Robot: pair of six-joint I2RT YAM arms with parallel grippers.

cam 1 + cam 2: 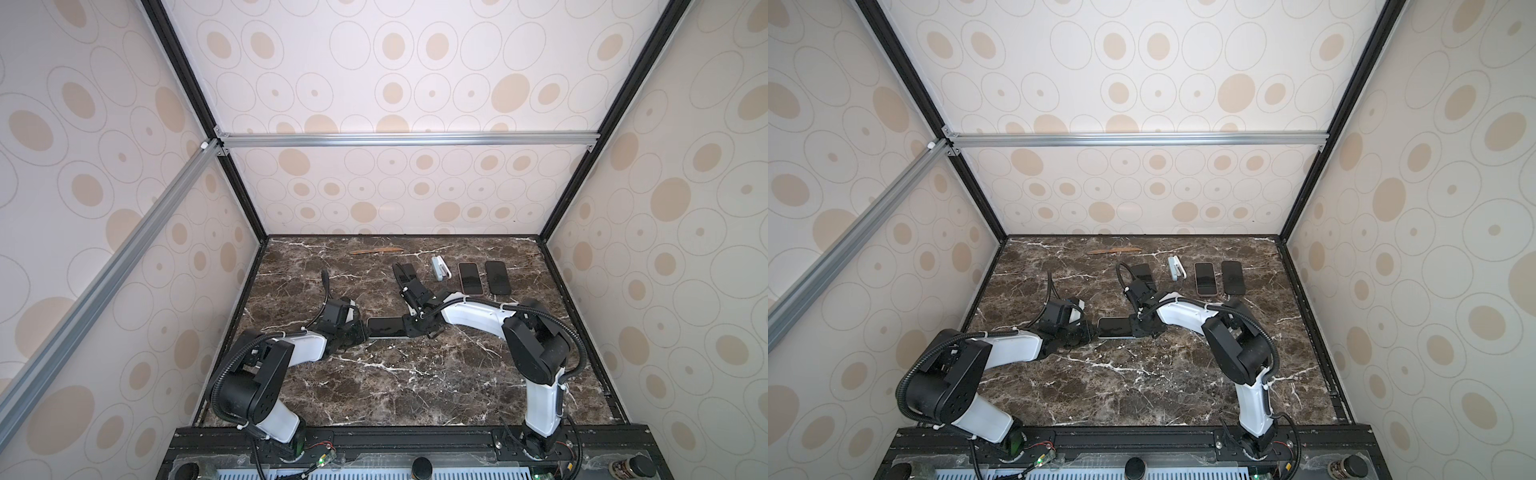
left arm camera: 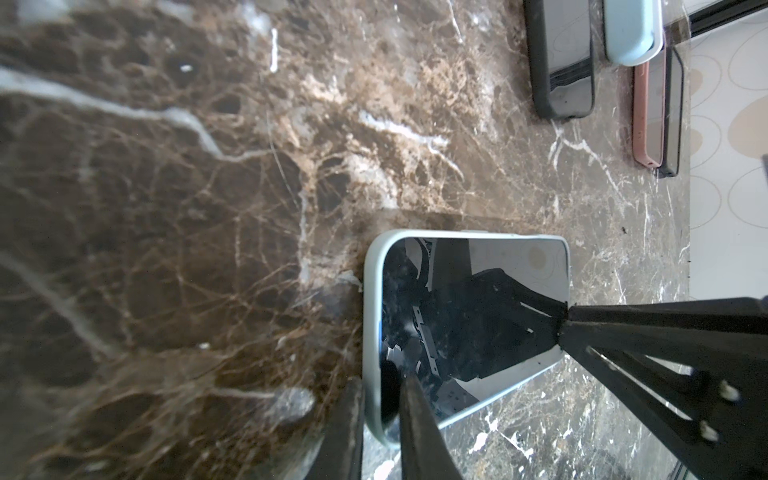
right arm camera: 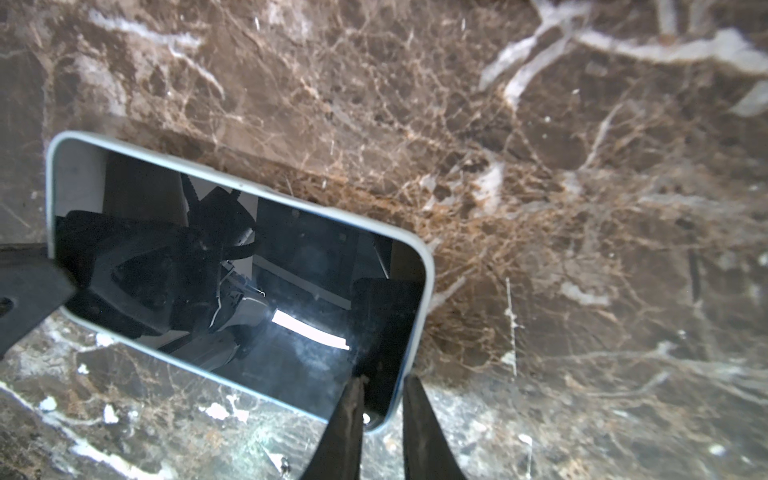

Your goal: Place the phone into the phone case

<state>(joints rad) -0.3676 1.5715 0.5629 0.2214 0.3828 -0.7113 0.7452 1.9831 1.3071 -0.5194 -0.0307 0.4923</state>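
Observation:
The phone (image 1: 385, 326) (image 1: 1115, 327), a dark screen facing up, lies mid-table inside a pale blue phone case (image 2: 371, 316) (image 3: 249, 183). The case rim shows thick along the ends and far long side, and only as a thin line along the near side. My left gripper (image 1: 365, 330) (image 2: 382, 380) is shut on the left end, one finger outside the rim and one on the screen. At the opposite end my right gripper (image 1: 409, 328) (image 3: 384, 378) is set around a corner the same way, but not yet shut. I cannot tell whether the phone rests on the marble table (image 1: 415, 386) or hangs just above it.
Along the back stand a black-cased phone (image 1: 405, 272), a pale blue and white item (image 1: 440, 269), a pink-rimmed phone (image 1: 470, 278) and a black phone (image 1: 498, 277). A thin wooden stick (image 1: 376, 250) lies near the back wall. Patterned walls close in three sides.

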